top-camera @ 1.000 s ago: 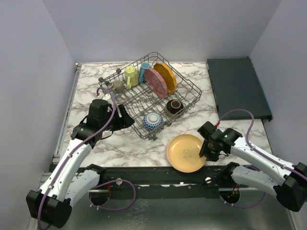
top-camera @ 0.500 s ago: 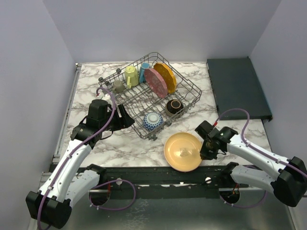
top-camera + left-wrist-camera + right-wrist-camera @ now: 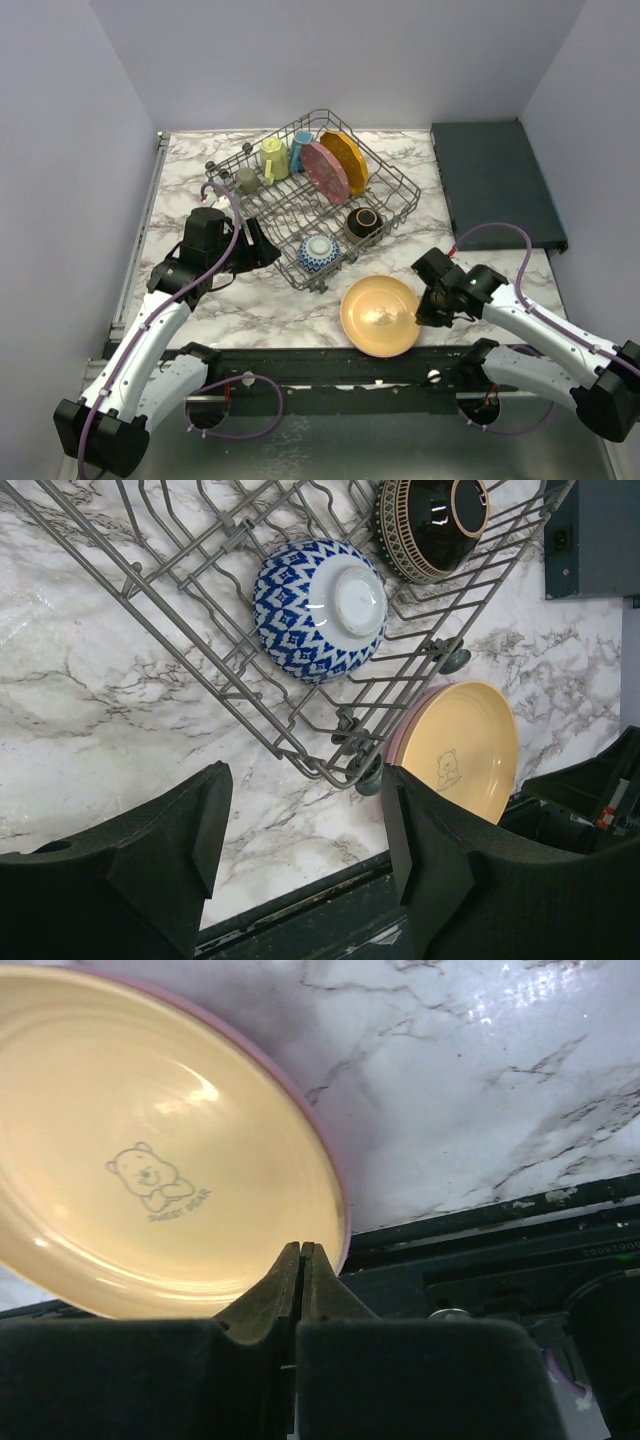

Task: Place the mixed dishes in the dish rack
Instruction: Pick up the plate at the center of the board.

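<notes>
Top external view: the yellow plate (image 3: 380,315) lies on the marble table (image 3: 250,300) at the near edge, just off the near corner of the dish rack (image 3: 290,205) and outside it.
Change on the right: the right gripper (image 3: 424,308) was partly open a second back; its fingers are now pressed tip to tip at the plate's right rim.
Change in the plate: it has shifted a little to the left, toward the rack, and looks rounder from above, so it is possibly tipped.
Right wrist view: the closed fingertips sit over the plate's near rim with no gap and no rim visible between them; whether the rim is caught I cannot tell.
Left side: the left gripper (image 3: 305,800) has not moved; its jaws stand wide apart with nothing in them, beside the rack's near-left wall.
Already racked: orange plate (image 3: 345,160), pink plate (image 3: 325,171), yellow-green mug (image 3: 274,158), blue mug (image 3: 301,148), grey cup (image 3: 247,180), blue-white bowl (image 3: 318,252), dark brown bowl (image 3: 363,221).
Meaning for the task: this and a second pink plate under it are the only dishes seen outside the rack, and the pick is at its closing step.
Risk: jaws shut this tight may have slid off the thin rim and only nudged the plate, so a re-grip may be needed.
</notes>
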Motion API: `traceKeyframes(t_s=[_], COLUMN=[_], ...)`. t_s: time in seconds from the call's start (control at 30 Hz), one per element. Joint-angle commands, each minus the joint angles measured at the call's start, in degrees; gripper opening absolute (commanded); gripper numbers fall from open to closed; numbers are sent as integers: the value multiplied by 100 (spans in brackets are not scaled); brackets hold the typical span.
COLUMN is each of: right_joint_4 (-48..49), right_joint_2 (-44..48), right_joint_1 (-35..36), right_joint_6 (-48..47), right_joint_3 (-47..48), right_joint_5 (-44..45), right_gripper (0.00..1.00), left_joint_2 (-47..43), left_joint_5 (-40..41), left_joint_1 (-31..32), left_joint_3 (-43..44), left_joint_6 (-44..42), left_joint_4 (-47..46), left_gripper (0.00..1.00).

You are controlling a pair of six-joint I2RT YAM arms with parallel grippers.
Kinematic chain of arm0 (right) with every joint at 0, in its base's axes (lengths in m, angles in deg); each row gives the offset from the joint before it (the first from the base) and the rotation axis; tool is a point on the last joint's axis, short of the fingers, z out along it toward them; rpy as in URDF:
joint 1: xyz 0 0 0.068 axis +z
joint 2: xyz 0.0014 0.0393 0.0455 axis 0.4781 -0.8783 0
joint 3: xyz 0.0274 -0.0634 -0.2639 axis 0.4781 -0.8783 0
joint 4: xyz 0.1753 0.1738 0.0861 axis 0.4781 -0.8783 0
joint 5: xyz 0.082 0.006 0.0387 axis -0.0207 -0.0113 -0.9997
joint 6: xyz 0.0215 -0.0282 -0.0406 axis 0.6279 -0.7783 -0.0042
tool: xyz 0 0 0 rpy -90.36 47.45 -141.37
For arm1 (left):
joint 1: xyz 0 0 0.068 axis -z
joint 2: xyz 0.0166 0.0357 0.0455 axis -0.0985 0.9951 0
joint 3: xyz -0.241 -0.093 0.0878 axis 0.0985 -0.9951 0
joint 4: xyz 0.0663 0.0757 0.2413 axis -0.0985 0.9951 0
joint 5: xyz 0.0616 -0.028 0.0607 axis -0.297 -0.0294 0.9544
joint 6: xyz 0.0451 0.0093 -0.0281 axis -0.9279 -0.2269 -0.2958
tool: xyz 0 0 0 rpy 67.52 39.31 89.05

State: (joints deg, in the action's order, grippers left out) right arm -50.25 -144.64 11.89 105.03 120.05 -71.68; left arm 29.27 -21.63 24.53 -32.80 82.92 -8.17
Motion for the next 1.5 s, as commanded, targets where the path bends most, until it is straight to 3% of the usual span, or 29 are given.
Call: traceKeyframes(t_s=[0.0, 0.03, 0.13, 0.27, 0.43, 0.8, 1.47], right_joint_4=[63, 103, 94, -31, 360, 286, 1445], right_joint_2=[180, 194, 147, 73, -4, -683, -869], right_joint_1=[26, 23, 24, 25, 26, 20, 25], right_joint_6=[-4, -13, 1, 115, 12, 171, 18], right_joint_3=[259, 257, 250, 185, 200, 258, -328], right_joint_5=[65, 54, 90, 227, 112, 611, 123], right_gripper=[0, 1, 34, 50, 58, 62, 57], left_joint_2=[-78, -70, -60, -60, -53, 2, -8], left_joint_5=[-116, -105, -103, -107, -121, -162, -147], left_joint_1=[20, 20, 20, 21, 22, 20, 21], left_joint_3=[-77, -82, -83, -79, -83, -83, -93], left_joint_6=[-85, -86, -85, -85, -85, -94, -94], left_joint_4=[-97, -93, -93, -95, -100, -100, -109], left_gripper=[68, 68, 68, 68, 68, 68, 68])
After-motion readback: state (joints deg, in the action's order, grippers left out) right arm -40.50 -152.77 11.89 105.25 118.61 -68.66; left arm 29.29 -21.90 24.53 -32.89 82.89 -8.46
